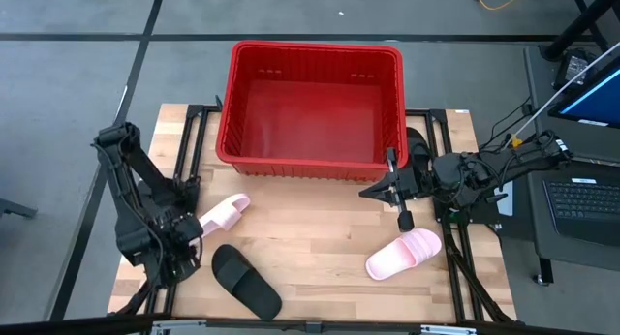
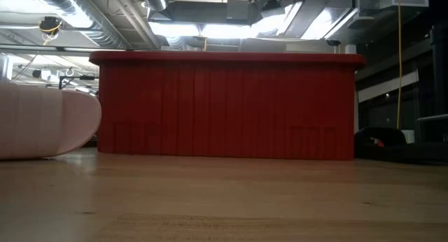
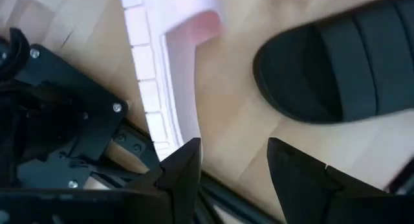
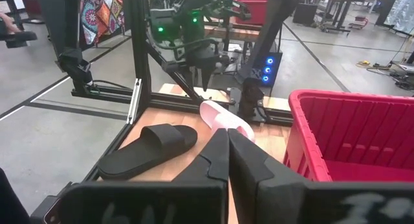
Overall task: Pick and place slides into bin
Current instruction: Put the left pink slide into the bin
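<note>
wooden table [image 1: 329, 233], red bin [image 1: 310, 107] empty

The wooden table [image 1: 320, 243] bears the red bin [image 1: 312, 166], two pink slides [image 1: 405, 254] [image 1: 223, 215] — and two black slides [image 1: 246, 281].

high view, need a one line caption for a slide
Empty red bin on the table; two pink slides and one black slide lie before it, left gripper lower than the right.

Black jointed arms [image 1: 131, 195], screwed plates, dark angular fingers [image 3: 178, 179]
</note>
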You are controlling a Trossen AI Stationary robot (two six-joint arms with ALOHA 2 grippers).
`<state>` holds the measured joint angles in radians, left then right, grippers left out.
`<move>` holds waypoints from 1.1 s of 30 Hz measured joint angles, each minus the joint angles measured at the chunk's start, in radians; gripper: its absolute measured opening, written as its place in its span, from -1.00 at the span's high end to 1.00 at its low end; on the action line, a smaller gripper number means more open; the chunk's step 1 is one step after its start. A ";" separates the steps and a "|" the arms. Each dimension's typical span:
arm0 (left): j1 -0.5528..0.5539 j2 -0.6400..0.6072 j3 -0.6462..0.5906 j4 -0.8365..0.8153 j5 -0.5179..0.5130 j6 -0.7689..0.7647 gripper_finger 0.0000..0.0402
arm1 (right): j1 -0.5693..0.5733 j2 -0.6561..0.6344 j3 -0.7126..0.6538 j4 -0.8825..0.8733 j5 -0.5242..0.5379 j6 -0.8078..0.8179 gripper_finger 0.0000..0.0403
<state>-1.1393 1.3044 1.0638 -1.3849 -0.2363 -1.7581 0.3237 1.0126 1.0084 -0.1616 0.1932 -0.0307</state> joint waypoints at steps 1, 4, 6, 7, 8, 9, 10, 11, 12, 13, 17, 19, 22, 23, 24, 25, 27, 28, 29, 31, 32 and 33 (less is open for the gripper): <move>-0.005 0.004 -0.002 0.002 -0.013 -0.025 0.15 | 0.000 0.000 0.000 0.000 0.000 0.000 0.97; -0.018 0.018 -0.014 -0.007 -0.046 -0.085 0.15 | 0.000 0.000 0.000 0.000 0.000 0.000 0.97; -0.026 0.030 -0.026 -0.014 -0.054 -0.112 0.15 | 0.000 0.000 0.000 0.000 0.000 0.000 0.97; -0.032 0.037 -0.031 -0.014 -0.053 -0.114 0.15 | 0.000 0.000 0.000 0.000 0.000 0.000 0.97; -0.038 0.043 -0.036 -0.014 -0.050 -0.114 0.15 | 0.000 0.000 0.000 0.000 0.000 0.000 0.97; -0.042 0.050 -0.042 -0.013 -0.042 -0.116 0.15 | 0.000 0.000 0.000 0.000 0.000 0.000 0.97; -0.046 0.055 -0.050 -0.013 -0.040 -0.126 0.15 | 0.000 0.000 0.000 0.000 0.000 0.000 0.97; -0.048 0.059 -0.060 -0.014 -0.038 -0.145 0.15 | 0.000 0.000 0.000 0.000 0.000 0.000 0.97; -0.052 0.061 -0.072 -0.016 -0.038 -0.165 0.15 | 0.000 0.000 0.000 0.000 0.000 0.000 0.97; -0.053 0.061 -0.085 -0.016 -0.039 -0.187 0.15 | 0.000 0.000 0.000 0.000 0.000 0.000 0.97; -0.059 0.062 -0.130 -0.003 -0.056 -0.235 0.15 | 0.000 0.008 0.000 -0.002 0.000 -0.002 0.97; -0.059 0.062 -0.149 0.004 -0.041 -0.236 0.15 | 0.000 0.016 0.000 -0.002 0.000 -0.001 0.97; -0.059 0.062 -0.173 0.006 -0.024 -0.237 0.15 | 0.000 0.029 0.000 -0.008 0.000 -0.002 0.97; -0.059 0.062 -0.177 0.005 -0.024 -0.237 0.15 | 0.000 0.033 0.000 -0.010 0.000 -0.003 0.97; -0.059 0.062 -0.181 0.006 -0.027 -0.237 0.15 | 0.000 0.036 0.000 -0.015 0.000 -0.002 0.97; -0.059 0.061 -0.185 0.007 -0.031 -0.237 0.15 | 0.000 0.040 0.000 -0.019 0.000 0.000 0.97; -0.059 0.062 -0.194 0.009 -0.028 -0.237 0.15 | 0.000 0.047 0.000 -0.022 0.000 0.000 0.97; -0.059 0.061 -0.201 0.016 -0.019 -0.237 0.15 | 0.000 0.049 0.000 -0.022 0.000 -0.001 0.97; -0.059 0.061 -0.210 0.024 -0.006 -0.238 0.15 | 0.000 0.051 0.000 -0.022 0.000 -0.001 0.97; -0.059 0.061 -0.229 0.044 0.014 -0.237 0.15 | 0.000 0.052 0.000 -0.021 0.000 -0.001 0.97; -0.059 0.061 -0.240 0.066 0.020 -0.238 0.15 | 0.000 0.052 0.000 -0.020 0.000 -0.001 0.97; -0.059 0.061 -0.250 0.089 0.021 -0.237 0.15 | 0.000 0.052 0.000 -0.017 0.000 -0.002 0.97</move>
<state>-1.1980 1.3659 0.8139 -1.2963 -0.2152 -1.9953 0.3237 1.0645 1.0080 -0.1790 0.1928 -0.0323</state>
